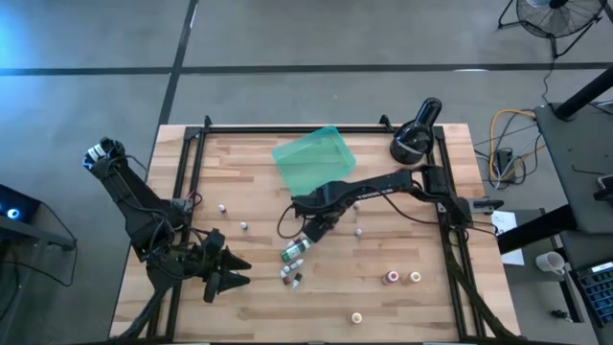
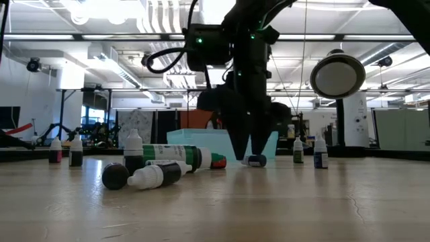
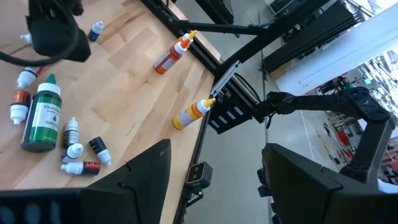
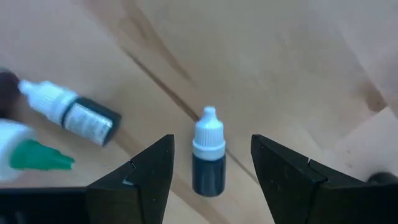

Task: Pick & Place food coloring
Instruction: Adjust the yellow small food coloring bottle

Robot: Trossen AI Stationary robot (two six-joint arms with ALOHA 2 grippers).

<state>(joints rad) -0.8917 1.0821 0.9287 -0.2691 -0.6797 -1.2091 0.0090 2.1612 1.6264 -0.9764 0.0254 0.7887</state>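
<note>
Small white-capped food coloring bottles lie scattered on the wooden table. One dark bottle (image 4: 208,160) lies on its side on the wood, between the open fingers of my right gripper (image 4: 211,168), which points down over the table's middle (image 1: 316,230); the fingers stand on either side of it without touching. In the low view the fingertips (image 2: 245,154) are close to the tabletop, beside that bottle (image 2: 255,160). A larger green bottle (image 1: 295,251) and smaller ones (image 1: 290,275) lie just near of the gripper. My left gripper (image 1: 228,271) waits open at the near left.
A teal tray (image 1: 314,158) sits at the far middle, and a black round lamp-like device (image 1: 414,139) at the far right. Single bottles stand at the left (image 1: 222,207), at the near right (image 1: 391,277) and near the front edge (image 1: 356,317). Black frame rails border the table.
</note>
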